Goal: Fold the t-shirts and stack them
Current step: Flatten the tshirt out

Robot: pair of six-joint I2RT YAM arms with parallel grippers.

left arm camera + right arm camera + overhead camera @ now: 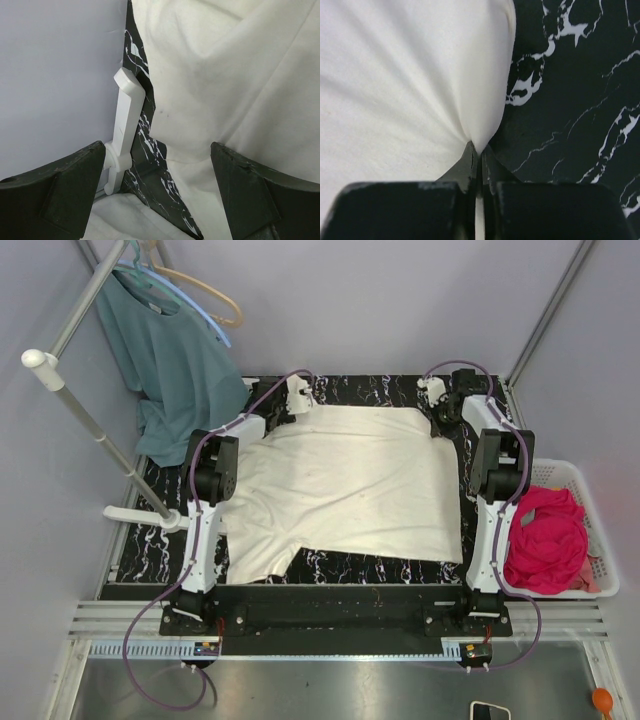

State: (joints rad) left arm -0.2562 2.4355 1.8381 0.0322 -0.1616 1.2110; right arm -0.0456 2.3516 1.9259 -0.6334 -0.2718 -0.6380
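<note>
Across the black, white-veined marble tabletop (140,550) I see the cream t-shirt (350,490) spread nearly flat, soft and lightly creased, one short sleeve reaching toward 7 o'clock. At 1 o'clock my right gripper (480,150) is pinched tight on the shirt's far corner, the cloth gathering into fine radiating pleats at the tips. At 11 o'clock my left gripper (157,170) stands wide apart over the other far corner (nothing between its dark wedge-shaped fingers (250,190)). Off at 4 o'clock the magenta t-shirt (548,540) lies crumpled in a white slotted plastic basket (555,475).
</note>
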